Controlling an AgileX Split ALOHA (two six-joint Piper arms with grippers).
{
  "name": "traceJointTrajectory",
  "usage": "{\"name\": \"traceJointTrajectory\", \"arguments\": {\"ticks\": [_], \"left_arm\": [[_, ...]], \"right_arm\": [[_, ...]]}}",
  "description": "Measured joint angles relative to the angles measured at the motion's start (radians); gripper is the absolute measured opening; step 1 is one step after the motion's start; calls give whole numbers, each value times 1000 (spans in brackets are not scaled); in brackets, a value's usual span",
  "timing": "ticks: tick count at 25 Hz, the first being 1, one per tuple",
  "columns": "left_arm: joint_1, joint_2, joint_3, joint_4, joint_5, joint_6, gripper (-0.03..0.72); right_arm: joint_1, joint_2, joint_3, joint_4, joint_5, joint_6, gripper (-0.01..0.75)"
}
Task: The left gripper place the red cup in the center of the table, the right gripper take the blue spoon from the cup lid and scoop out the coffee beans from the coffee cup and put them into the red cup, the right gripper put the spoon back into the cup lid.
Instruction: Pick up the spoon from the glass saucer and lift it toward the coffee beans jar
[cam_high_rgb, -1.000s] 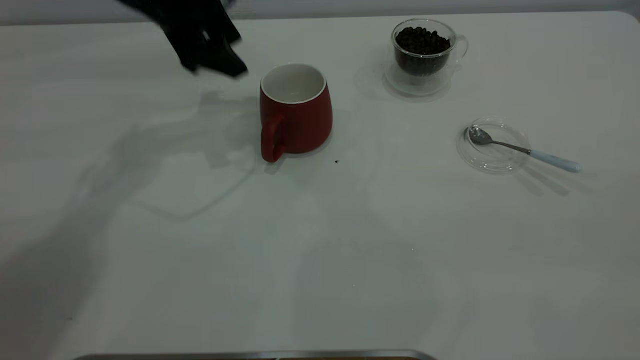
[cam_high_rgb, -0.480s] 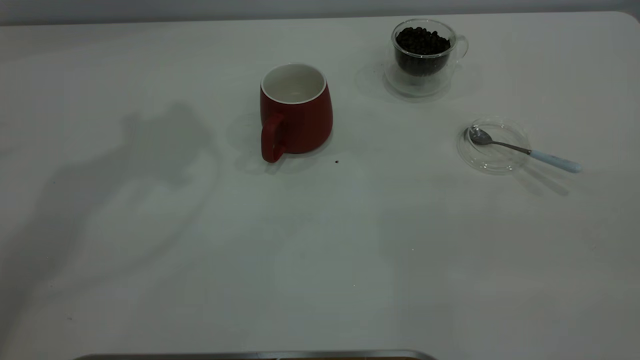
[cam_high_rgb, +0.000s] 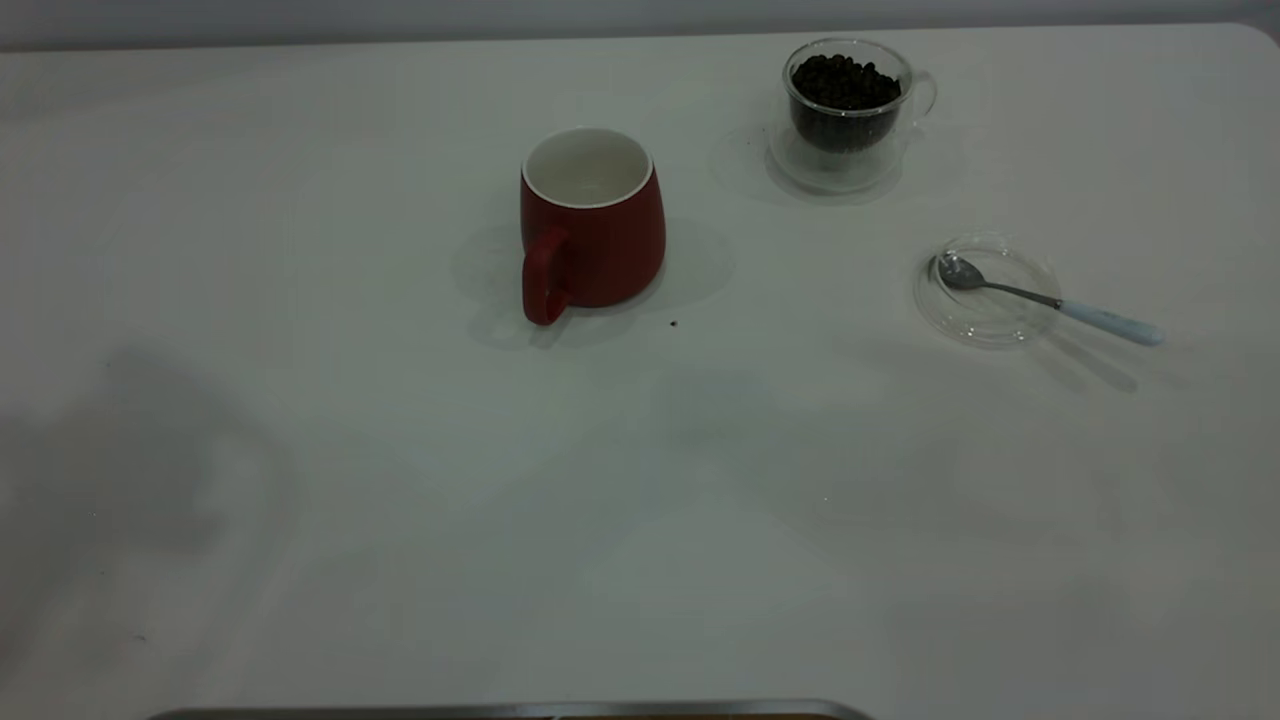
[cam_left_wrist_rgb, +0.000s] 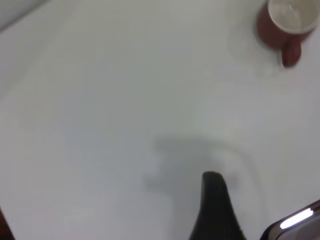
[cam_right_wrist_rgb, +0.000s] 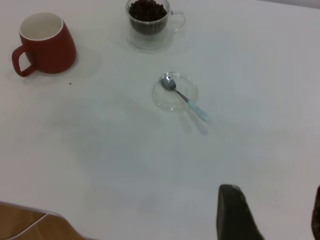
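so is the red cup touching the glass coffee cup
Apart. The exterior view shows a strip of bare table between the red cup and the coffee cup; the right wrist view shows the same gap.

The dark red ceramic mug (cam_high_rgb: 592, 222) stands upright on the large white tabletop (cam_high_rgb: 400, 500). Behind it to the right stands the clear glass cup (cam_high_rgb: 848, 112) holding dark coffee beans (cam_high_rgb: 845, 82). Farther right of the mug lies the clear glass lid (cam_high_rgb: 987, 290), with the pale-blue-handled teaspoon (cam_high_rgb: 1050, 298) resting on it.
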Motion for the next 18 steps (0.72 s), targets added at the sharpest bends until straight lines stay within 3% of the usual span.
{"name": "traceJointTrajectory", "arguments": {"ticks": [4, 12, 18], "left_arm": [[0, -161, 143, 4, 0, -88, 593], [0, -523, 616, 23, -1, -197, 593], [0, -775, 871, 26, -24, -279, 593]], "right_arm": [[0, 0, 0, 0, 0, 0, 408], [0, 0, 0, 0, 0, 0, 408], [0, 0, 0, 0, 0, 0, 408]]}}
